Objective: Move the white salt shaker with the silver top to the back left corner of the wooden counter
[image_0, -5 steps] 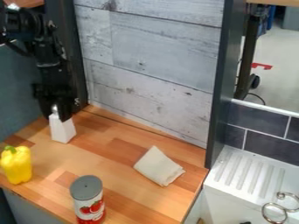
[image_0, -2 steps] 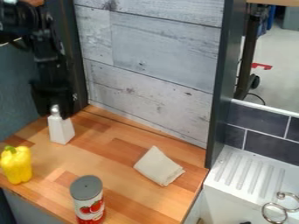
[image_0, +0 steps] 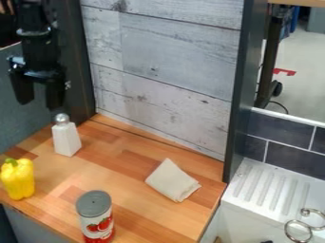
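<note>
Lifted since the earlier frames: the black two-finger gripper has risen off the top of the white tapered shaker with a rounded silver cap; in the frame just before, its fingers were down about that cap.
Gripper fingers: spread well apart, pointing down, with nothing held between them; they hang above the shaker and a little to the image's left of it, touching nothing.
Shaker: upright on the light-brown wooden butcher-block counter, near its back left corner, in the same spot as in the preceding frame.
Yellow pepper: a bell pepper with a green stem, at the counter's left edge, nearer the camera than the shaker.
Can: a cylinder with a grey top and a white and red label showing red tomatoes, upright at the front of the counter.
Cloth: a folded off-white piece of fabric, lying flat toward the counter's right side.
Behind the counter: a wall of pale grey weathered planks.
Sink side: a white ridged drainboard beneath dark grey tiles, with silver metal rings at the lower right.
</note>
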Controlling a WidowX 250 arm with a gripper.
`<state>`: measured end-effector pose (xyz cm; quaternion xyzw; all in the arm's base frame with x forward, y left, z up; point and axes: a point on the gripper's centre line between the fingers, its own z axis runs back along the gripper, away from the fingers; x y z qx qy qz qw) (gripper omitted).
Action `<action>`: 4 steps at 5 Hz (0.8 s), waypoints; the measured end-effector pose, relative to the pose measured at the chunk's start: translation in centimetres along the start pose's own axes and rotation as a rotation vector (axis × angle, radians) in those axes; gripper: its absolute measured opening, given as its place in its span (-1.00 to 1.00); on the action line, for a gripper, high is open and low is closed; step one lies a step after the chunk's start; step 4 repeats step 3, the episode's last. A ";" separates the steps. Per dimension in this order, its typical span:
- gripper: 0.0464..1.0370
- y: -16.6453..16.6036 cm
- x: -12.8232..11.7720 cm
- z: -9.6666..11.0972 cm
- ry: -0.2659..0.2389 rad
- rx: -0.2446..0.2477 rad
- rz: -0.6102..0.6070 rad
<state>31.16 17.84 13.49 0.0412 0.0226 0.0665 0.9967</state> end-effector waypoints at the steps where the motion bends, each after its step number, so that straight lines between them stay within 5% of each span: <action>1: 0.93 -2.2 -1.7 0.6 -0.006 -0.006 -0.052; 3: 0.93 -8.3 -3.1 -0.9 0.034 -0.119 -0.206; 4: 0.93 -8.3 -3.1 -0.9 0.034 -0.119 -0.206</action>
